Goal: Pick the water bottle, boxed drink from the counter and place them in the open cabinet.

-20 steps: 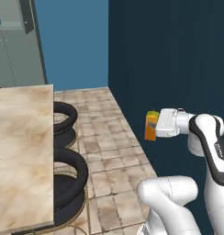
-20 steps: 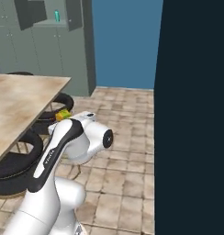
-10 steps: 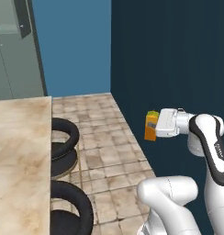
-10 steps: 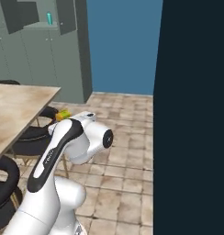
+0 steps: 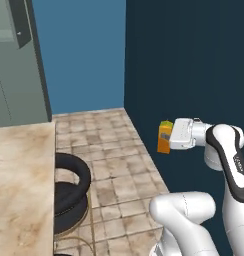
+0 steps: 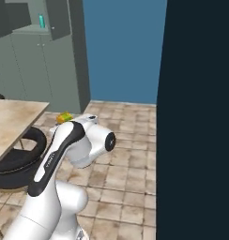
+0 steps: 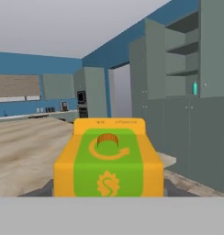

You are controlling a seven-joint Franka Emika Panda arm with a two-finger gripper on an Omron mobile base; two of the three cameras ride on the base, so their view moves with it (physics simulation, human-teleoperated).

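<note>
1. The small orange carton with a yellow-green gabled top, the boxed drink [image 5: 164, 137], is hanging in the air above the tiled floor [image 5: 111, 160], well clear of the beige marbled stone desk [image 5: 21, 185]. In the hand view the boxed drink [image 7: 109, 160] is sitting right at the camera, its green face forward.

2. The gripper [image 5: 170, 136] is carrying the carton: the fingers are clamped on it from both sides, though the fingertips themselves are hidden behind the carton, so exactly where they are touching cannot be told.

3. The slim teal water bottle [image 6: 41, 19] is already standing on a shelf of the tall grey-green open cabinet [image 6: 57, 18]; the hand view is showing the water bottle [image 7: 194, 88] on that shelf too, far ahead and to the right of the carton.

4. Judging by this, half the task is looking done: the bottle is stored, and the carton is picked but not yet placed.

5. What is remaining is carrying the carton across to the cabinet, which is standing well apart from the hand, and setting it on a shelf.
</note>
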